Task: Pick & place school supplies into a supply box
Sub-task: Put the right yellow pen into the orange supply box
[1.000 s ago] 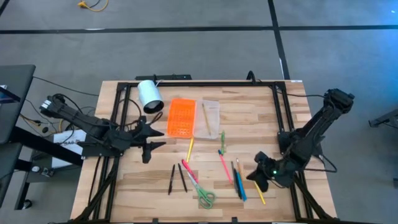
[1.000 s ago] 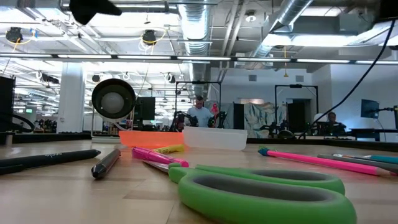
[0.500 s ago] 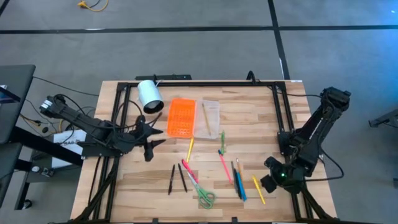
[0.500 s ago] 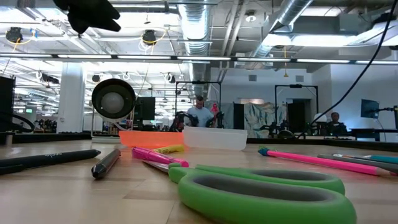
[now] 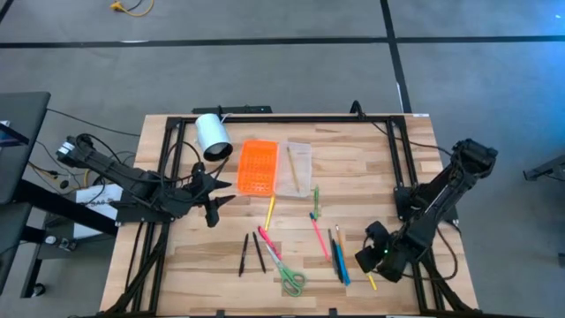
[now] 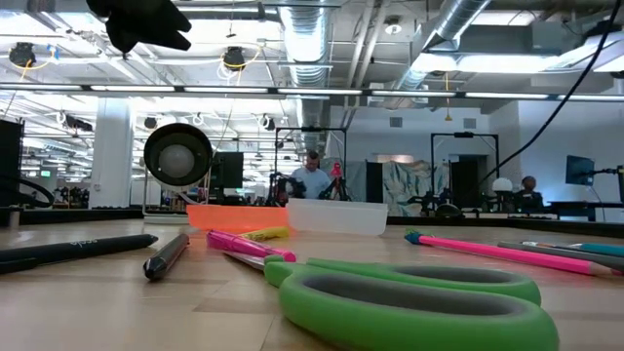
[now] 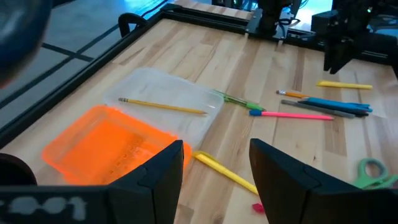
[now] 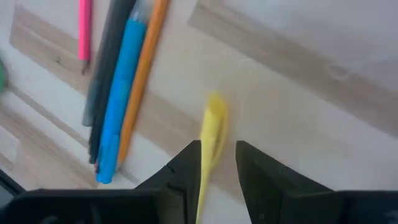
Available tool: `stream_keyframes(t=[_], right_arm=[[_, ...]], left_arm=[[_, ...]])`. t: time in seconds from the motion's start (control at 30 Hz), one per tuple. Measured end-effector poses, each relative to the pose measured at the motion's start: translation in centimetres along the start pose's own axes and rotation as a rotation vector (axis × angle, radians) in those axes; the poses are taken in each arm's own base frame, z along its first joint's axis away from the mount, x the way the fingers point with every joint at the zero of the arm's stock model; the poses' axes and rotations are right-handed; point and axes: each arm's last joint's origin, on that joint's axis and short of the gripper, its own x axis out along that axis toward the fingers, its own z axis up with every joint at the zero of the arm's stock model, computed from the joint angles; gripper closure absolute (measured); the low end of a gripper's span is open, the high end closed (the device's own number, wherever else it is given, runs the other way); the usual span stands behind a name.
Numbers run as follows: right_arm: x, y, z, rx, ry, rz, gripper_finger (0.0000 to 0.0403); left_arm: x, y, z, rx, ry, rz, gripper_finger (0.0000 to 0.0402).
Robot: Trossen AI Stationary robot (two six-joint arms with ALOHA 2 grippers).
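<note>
The supply box lies open on the far middle of the wooden table (image 5: 371, 172): its clear tray (image 5: 300, 168) holds one yellow pencil (image 7: 163, 106), and the orange lid (image 5: 258, 166) lies touching the tray's left side. The other school supplies are spread nearer the front edge. A yellow pen (image 5: 270, 212) lies just in front of the lid and tray, and a green pen (image 5: 314, 201) and a pink pen (image 5: 319, 237) lie to its right. Further right a grey pen, a blue pen (image 8: 120, 99) and an orange pencil (image 8: 144, 71) lie side by side in a tight bundle. At the front, two black pens (image 5: 252, 253) lie left of a pink pen whose near end meets the green-handled scissors (image 5: 292, 281). A yellow marker (image 8: 212, 134) lies on the table at the near right, just right of the bundle. The right gripper (image 8: 216, 163) is down over it, fingers slightly apart on either side of the marker. The left gripper (image 7: 214, 165) hovers over the table's left side, near the lid, with its fingers apart and nothing between them. A white cylinder (image 5: 212, 136) lies at the far left.
</note>
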Motion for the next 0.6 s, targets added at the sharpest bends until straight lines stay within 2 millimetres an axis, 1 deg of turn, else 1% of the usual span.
stream_keyframes(t=[0.2,0.33,0.6], right_arm=[[0.9,1.2,-0.7,0.006,0.026,0.043,0.0308],[1.6,1.3,-1.2,0.039,0.054,0.029,0.0308],[1.2,1.6,-1.2,0.042,0.030,-0.026,0.0308]], left_arm=[[0.0,0.0,0.0,-0.005,-0.006,0.005,0.0229],[0.0,0.0,0.1,-0.008,-0.009,0.003,0.0229],[0.0,0.0,0.1,-0.036,-0.009,0.000,0.0229]])
